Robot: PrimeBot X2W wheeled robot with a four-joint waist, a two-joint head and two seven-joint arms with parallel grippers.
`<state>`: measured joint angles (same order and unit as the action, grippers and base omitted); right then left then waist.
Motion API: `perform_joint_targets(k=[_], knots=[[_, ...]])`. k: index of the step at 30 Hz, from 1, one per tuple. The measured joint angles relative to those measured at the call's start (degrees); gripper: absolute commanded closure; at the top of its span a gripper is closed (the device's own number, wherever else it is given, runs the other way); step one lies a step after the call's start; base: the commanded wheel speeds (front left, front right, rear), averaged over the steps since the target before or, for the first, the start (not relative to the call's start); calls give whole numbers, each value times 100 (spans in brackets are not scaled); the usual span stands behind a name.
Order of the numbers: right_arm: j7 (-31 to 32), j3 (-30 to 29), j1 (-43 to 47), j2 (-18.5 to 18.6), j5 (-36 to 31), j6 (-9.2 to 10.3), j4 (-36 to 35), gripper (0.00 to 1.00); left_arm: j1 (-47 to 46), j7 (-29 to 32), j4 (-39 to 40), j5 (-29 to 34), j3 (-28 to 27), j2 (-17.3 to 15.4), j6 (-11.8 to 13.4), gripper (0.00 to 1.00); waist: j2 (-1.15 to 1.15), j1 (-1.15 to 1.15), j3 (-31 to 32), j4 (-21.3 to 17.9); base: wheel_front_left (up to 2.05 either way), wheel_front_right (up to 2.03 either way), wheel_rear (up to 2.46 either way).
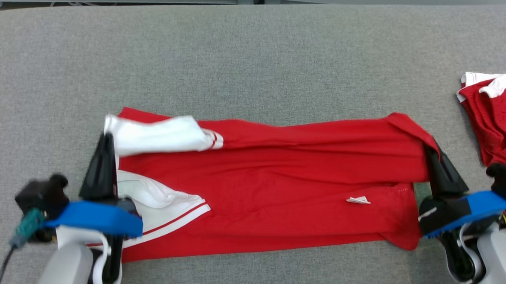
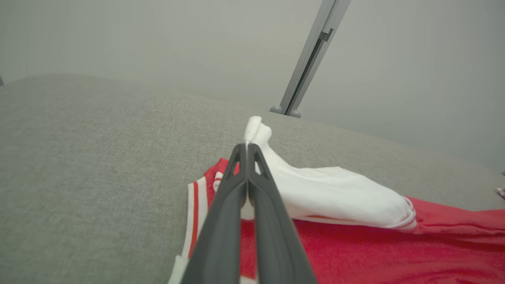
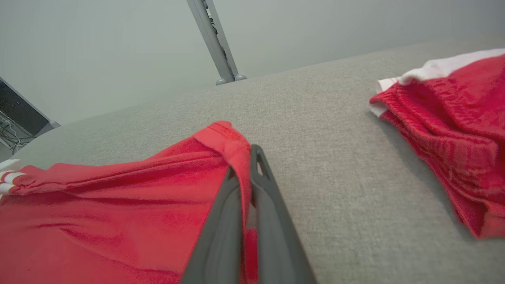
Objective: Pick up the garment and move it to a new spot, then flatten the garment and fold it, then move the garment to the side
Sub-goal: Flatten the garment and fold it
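The garment (image 1: 276,185) is a red shirt with white sleeves and white trim, lying stretched sideways across the grey table. My left gripper (image 1: 106,136) is shut on the white sleeve at the shirt's left end; in the left wrist view the white cloth (image 2: 254,130) sticks out past my left gripper (image 2: 247,146). At the shirt's right end my right gripper (image 1: 432,145) is shut on the red hem, which folds over my right gripper (image 3: 248,152) in the right wrist view. A small white tag (image 1: 358,200) lies on the red fabric (image 3: 98,209).
A second red and white garment (image 1: 499,116) lies bunched at the table's right edge, also in the right wrist view as a second red garment (image 3: 453,118). The grey table (image 1: 256,61) stretches bare beyond the shirt. A grey post (image 2: 311,59) stands behind the far edge.
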<state>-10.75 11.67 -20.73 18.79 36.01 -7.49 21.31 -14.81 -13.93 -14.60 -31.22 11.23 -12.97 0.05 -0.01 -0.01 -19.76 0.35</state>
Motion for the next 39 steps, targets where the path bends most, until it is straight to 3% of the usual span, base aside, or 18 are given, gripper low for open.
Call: perform_joint_targets(k=[7,10,12,13,14,15,17,22,29,39], knots=[[-101,-170,548,-144,-232,0,63,100,996,263,169,-318,-33,130,200,100,0,0,209,-28,0,0,0],[-143,-237,741,-253,-269,0,97,89,1291,383,197,-409,-20,154,249,100,0,1,332,-14,0,0,0],[-152,-277,884,-311,-316,0,123,63,1413,486,175,-464,2,162,254,100,0,0,417,0,0,0,0],[-154,-293,964,-337,-322,0,132,56,1466,521,162,-481,19,165,259,100,0,0,462,8,0,0,0],[-154,-313,1033,-359,-334,0,146,24,1507,536,147,-503,31,171,261,100,0,0,499,11,0,0,0],[-153,-341,1100,-386,-353,0,156,0,1533,557,125,-508,38,171,276,100,-1,0,537,16,0,0,0],[-159,-376,1243,-425,-405,0,142,0,1592,575,67,-502,52,168,322,0,0,0,614,26,0,0,0],[-254,-555,1566,-492,-773,0,-214,0,1678,294,159,-209,87,141,522,0,-1,0,739,18,0,0,0],[-290,-1088,1976,-798,-1750,0,-1391,0,1610,-32,644,528,100,-3,893,0,0,1,839,-17,0,0,0],[400,-1492,2211,-1254,-2610,0,-2742,0,1372,129,1171,1118,274,-356,1069,0,0,1,1051,-111,0,0,0]])
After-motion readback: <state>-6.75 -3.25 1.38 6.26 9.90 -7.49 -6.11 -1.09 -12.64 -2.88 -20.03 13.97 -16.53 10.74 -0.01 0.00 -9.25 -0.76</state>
